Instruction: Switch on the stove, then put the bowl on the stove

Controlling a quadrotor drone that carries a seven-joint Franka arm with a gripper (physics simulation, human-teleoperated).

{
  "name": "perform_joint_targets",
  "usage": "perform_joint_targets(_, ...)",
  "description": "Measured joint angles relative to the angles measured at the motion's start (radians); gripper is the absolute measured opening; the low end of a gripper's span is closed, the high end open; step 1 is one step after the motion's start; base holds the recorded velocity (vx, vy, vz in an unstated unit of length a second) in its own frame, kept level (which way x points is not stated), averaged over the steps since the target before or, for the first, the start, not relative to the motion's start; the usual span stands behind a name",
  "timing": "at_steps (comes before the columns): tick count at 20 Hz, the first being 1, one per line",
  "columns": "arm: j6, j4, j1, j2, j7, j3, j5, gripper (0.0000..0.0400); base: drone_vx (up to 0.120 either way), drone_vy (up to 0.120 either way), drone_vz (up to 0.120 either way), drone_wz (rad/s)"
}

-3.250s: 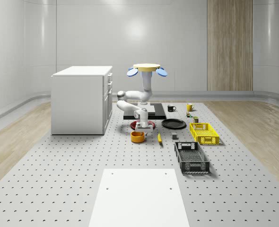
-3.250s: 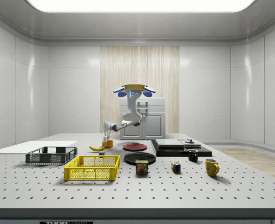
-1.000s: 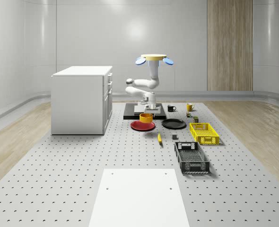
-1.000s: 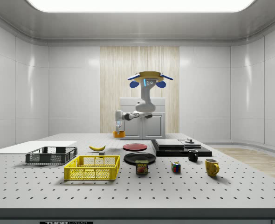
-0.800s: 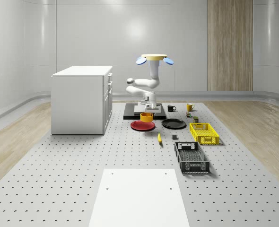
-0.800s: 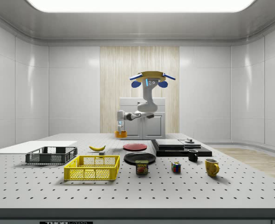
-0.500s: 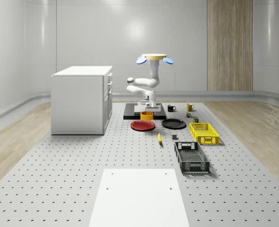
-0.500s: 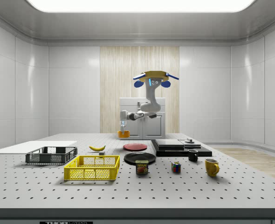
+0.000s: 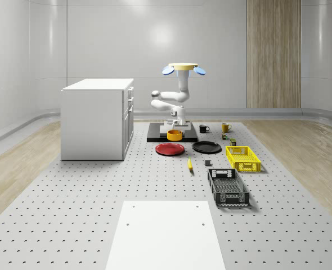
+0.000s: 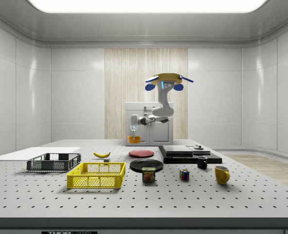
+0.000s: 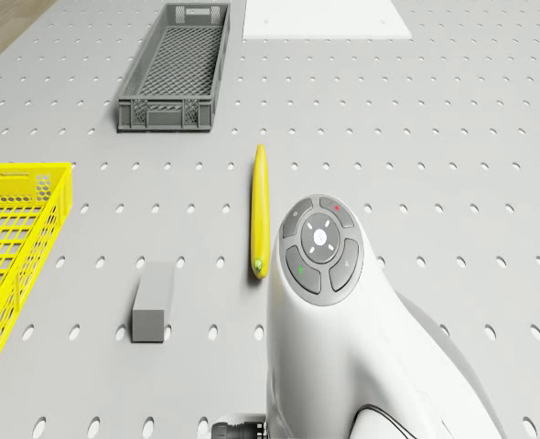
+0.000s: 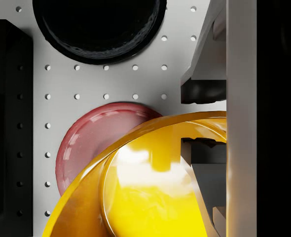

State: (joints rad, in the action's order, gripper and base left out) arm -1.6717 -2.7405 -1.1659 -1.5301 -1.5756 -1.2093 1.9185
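The bowl [image 9: 174,135] [image 10: 134,139] [image 12: 150,182] is off the table, pinched by its rim in my gripper [image 9: 175,128] [image 10: 134,132] [image 12: 204,118]: one finger [image 12: 204,91] sits outside the wall and the other inside, closed on the rim. The bowl is orange-yellow and hangs upright below the wrist. In the whole-scene view it lies at the near edge of the stove [image 9: 155,134] [image 10: 188,153], just beyond the red plate [image 9: 170,149] [image 10: 141,153] [image 12: 91,143]. In the side view it hangs above the table to the left of the stove, roughly over the red plate's left part. The wrist view shows the red plate directly under the bowl and the black plate [image 9: 206,147] [image 10: 146,165] [image 12: 98,27] beside it.

My drone body [image 9: 183,68] [image 10: 166,80] hovers high over the stove's near part, with the arm [image 9: 169,98] [image 10: 156,114] [image 11: 361,366] bent down and forward to the bowl.

Further out, a banana [image 9: 189,163] [image 10: 102,154] [image 11: 260,210] lies on the table nearer the camera, with a small grey block [image 11: 153,300] to its right. The yellow basket [image 9: 242,158] [image 10: 97,175] [image 11: 9,247] stands right of the plates, the grey crate [image 9: 228,187] [image 10: 53,162] [image 11: 175,69] nearer still. The white cabinet [image 9: 97,118] stands at the left.
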Motion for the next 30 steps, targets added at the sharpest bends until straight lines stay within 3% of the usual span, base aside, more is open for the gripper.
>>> perform_joint_targets(30, -0.003, 0.000, -0.001, -0.003, -0.001, 0.000, -0.002, 0.0100, -0.120, -0.005, 0.000, 0.000)
